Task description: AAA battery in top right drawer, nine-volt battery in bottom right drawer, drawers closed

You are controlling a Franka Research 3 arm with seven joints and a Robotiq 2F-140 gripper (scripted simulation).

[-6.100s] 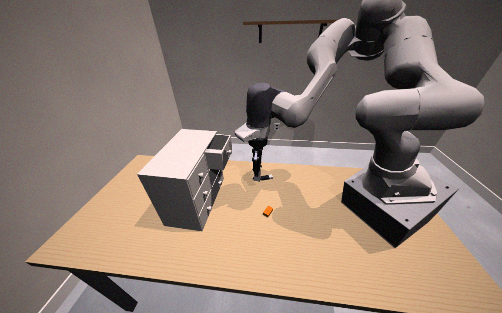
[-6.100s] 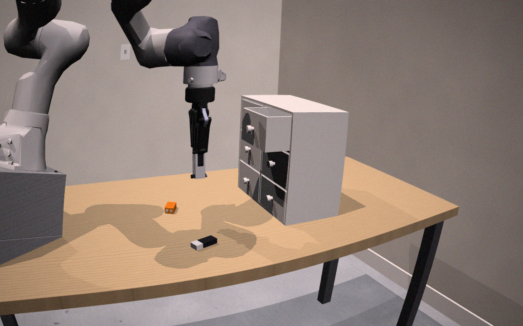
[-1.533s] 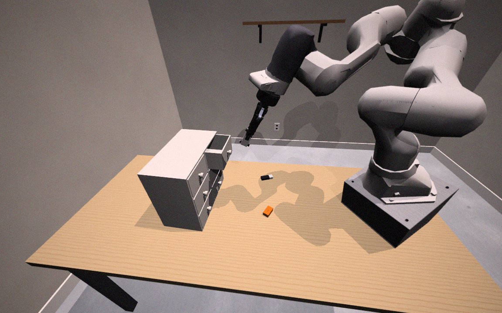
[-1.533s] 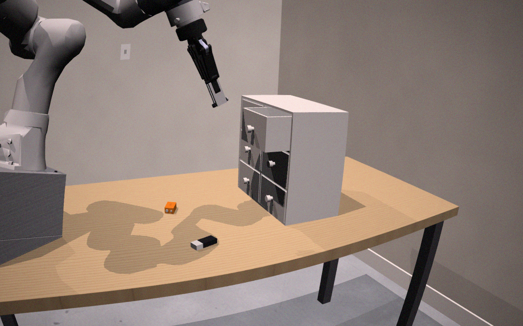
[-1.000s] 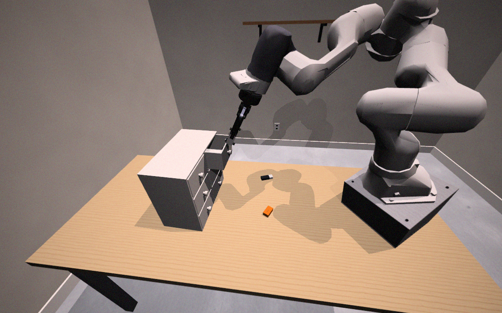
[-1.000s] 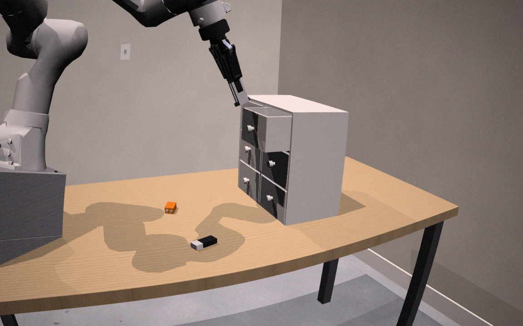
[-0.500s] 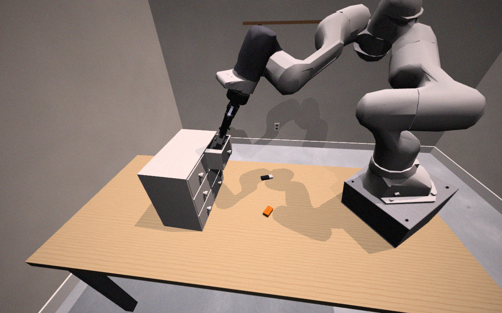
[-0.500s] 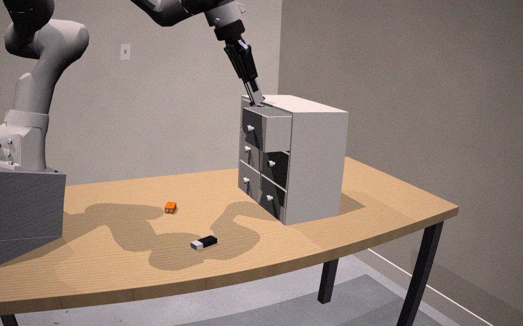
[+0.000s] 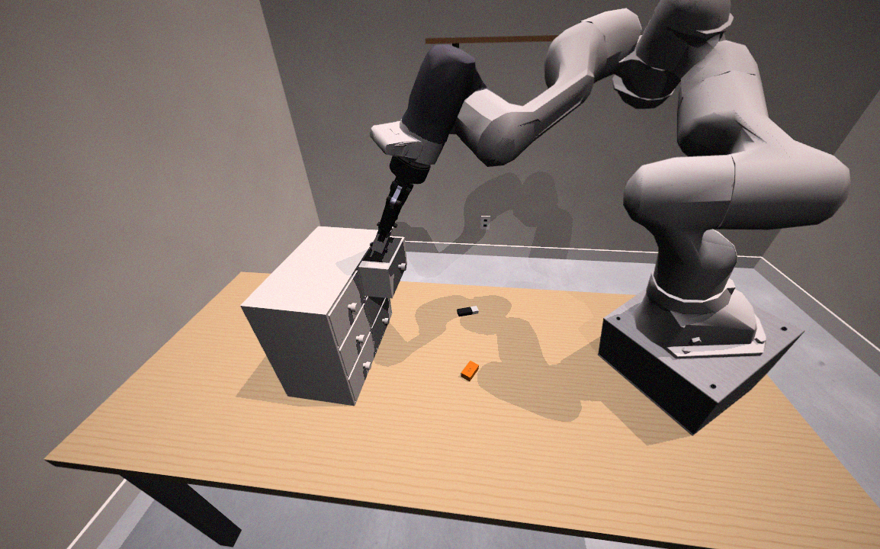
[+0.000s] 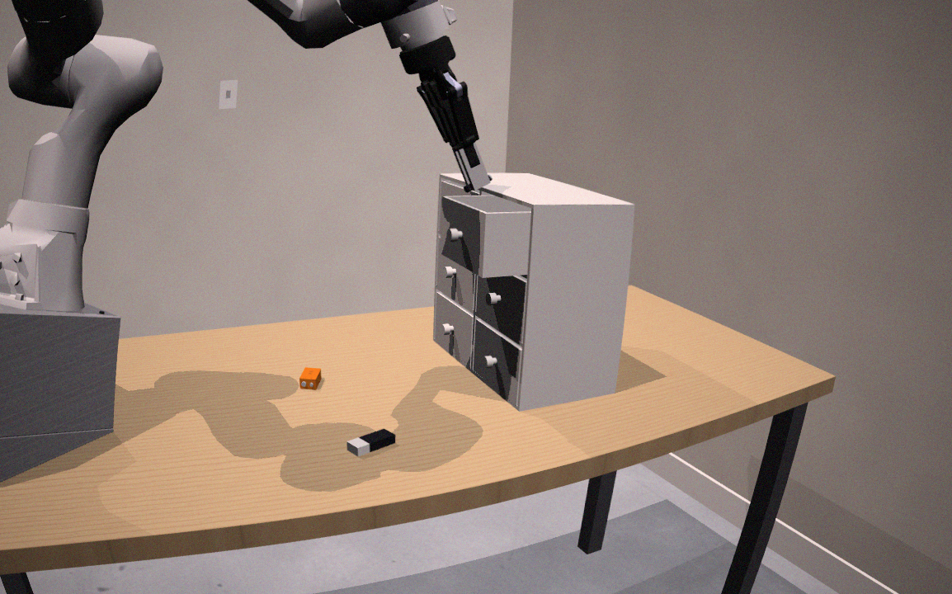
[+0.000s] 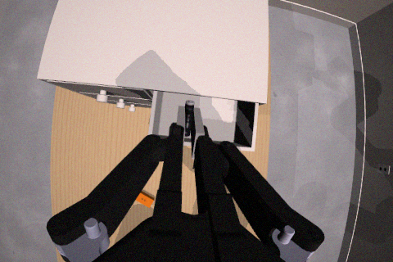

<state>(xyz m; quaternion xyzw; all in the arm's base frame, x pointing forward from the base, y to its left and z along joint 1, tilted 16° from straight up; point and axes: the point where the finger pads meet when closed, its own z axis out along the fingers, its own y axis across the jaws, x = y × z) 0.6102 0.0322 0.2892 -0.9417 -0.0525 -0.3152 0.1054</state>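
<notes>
The white chest (image 9: 306,273) (image 10: 575,295) (image 11: 164,20) stands upright. Its top right drawer (image 9: 374,280) (image 10: 506,243) (image 11: 246,148) is pulled partly out; the others look shut, including the bottom right drawer (image 10: 505,373). My gripper (image 9: 377,251) (image 10: 477,184) (image 11: 187,117) is shut on the AAA battery (image 11: 189,118), a thin dark cylinder with a light end, standing out past the fingertips. In the wrist view the battery shows over the open drawer's inside; its exact height is hard to tell. The orange nine-volt battery (image 9: 470,370) (image 10: 309,378) (image 11: 145,199) lies on the table.
A black stick with a light end (image 9: 467,311) (image 10: 370,442) lies on the wooden table (image 9: 258,451) (image 10: 206,509), in front of the chest. The knobs of the left drawers stick out beside the open drawer. The chest's top edge is close behind the fingers.
</notes>
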